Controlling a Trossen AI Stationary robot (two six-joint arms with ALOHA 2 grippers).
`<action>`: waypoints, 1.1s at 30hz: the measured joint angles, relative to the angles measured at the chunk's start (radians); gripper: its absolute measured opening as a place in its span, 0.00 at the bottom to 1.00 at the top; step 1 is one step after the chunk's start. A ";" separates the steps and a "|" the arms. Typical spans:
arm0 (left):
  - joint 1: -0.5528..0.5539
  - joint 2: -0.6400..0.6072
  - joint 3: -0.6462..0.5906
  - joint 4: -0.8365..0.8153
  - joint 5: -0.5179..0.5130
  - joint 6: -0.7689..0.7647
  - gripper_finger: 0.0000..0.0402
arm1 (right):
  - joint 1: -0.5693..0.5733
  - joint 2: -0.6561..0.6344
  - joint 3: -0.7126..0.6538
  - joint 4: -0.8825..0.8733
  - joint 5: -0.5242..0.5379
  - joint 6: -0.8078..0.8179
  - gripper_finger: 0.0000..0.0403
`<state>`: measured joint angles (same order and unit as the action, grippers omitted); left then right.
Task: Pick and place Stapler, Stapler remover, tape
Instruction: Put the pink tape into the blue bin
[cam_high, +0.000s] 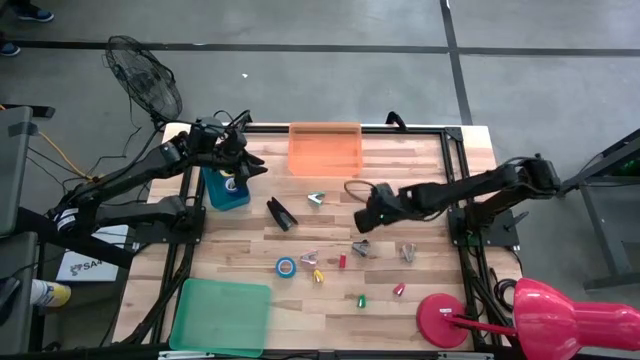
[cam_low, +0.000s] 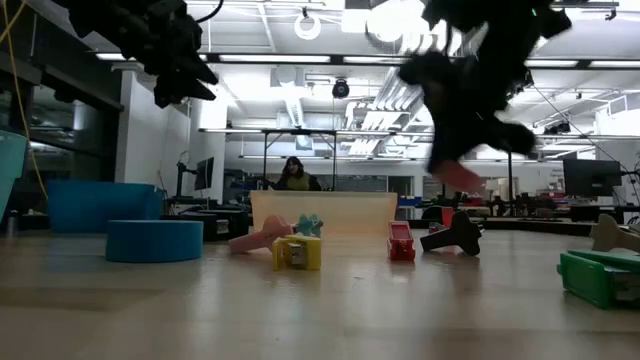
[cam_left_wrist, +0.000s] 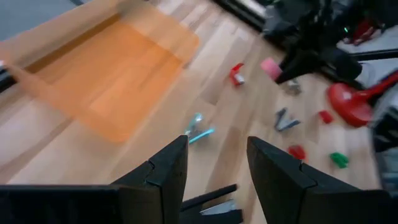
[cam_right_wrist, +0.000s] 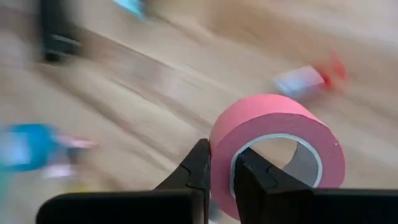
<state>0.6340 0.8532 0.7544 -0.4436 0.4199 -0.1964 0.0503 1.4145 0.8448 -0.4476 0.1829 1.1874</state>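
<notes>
My right gripper (cam_high: 368, 216) hangs over the middle of the table, shut on a pink tape roll (cam_right_wrist: 280, 124) that is clear of the wood (cam_low: 458, 177). A blue tape roll (cam_high: 286, 267) lies flat nearer the front. The black stapler (cam_high: 281, 213) lies on the wood left of centre. Silvery stapler removers (cam_high: 316, 198) (cam_high: 360, 247) (cam_high: 408, 252) are scattered around. My left gripper (cam_high: 248, 166) waits open above a blue bin (cam_high: 225, 190) at the far left, its fingers (cam_left_wrist: 168, 168) holding nothing. My right gripper pinches the pink roll's wall (cam_right_wrist: 221, 165) between its two fingers, one finger outside the ring and one (cam_right_wrist: 252, 174) in its centre hole. The fingers slant down from the table's right side. The roll is lifted clear of the table.
An orange tray (cam_high: 325, 148) stands at the far middle and a green tray (cam_high: 222, 315) at the near left. Small red, yellow and green pieces (cam_high: 342, 260) (cam_high: 361, 300) lie near the front. A red lamp base (cam_high: 443, 321) sits at the near right.
</notes>
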 joint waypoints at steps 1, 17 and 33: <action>0.000 0.000 0.000 0.016 0.019 -0.004 0.41 | -0.007 -0.012 0.013 0.039 0.011 -0.060 0.08; -0.193 0.014 0.000 0.449 -0.019 -0.127 0.41 | -0.120 -0.045 0.168 0.654 -0.221 -0.724 0.08; -0.443 0.209 0.000 0.920 -0.320 -0.123 0.41 | -0.155 -0.046 0.171 0.951 -0.543 -0.760 0.08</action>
<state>0.1909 1.0622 0.7544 0.4760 0.0996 -0.3195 -0.1047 1.3689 1.0157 0.5034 -0.3598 0.4276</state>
